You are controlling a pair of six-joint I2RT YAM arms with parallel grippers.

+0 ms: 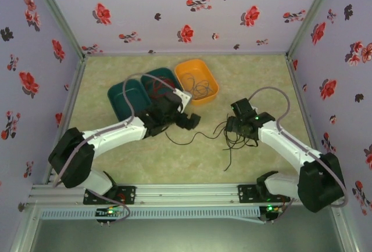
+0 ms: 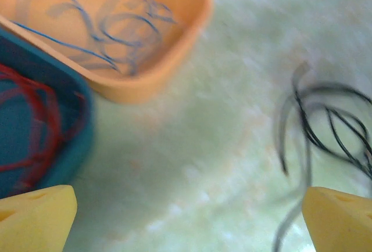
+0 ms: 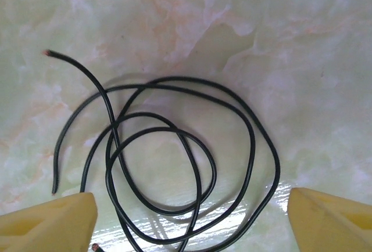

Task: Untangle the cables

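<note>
Robot lab test cell, not a home, despite the decor. Evidence:
- Two manipulators, left arm point(image 1: 113, 130) and right arm point(image 1: 288, 143), bolted to an aluminium rail point(image 1: 186, 194).
- A slotted wiring duct point(image 1: 186, 212) runs under the rail, with green LEDs point(image 1: 268, 208) lit on the base electronics.
- The table point(image 1: 261, 78) has a marble-print top and is boxed on three sides by flat panels point(image 1: 192, 8) in floral print, joined by bare metal corner posts point(image 1: 57, 14). It reads as an enclosed booth with a staged backdrop.
- Props are few and generic: an orange tray point(image 1: 215, 86), two teal trays point(image 1: 125, 104), and thin cables point(image 1: 229, 139) loose on the tabletop.
- Yellow fingers point(image 3: 52, 223) sit in the corners of both wrist-camera views.
</note>
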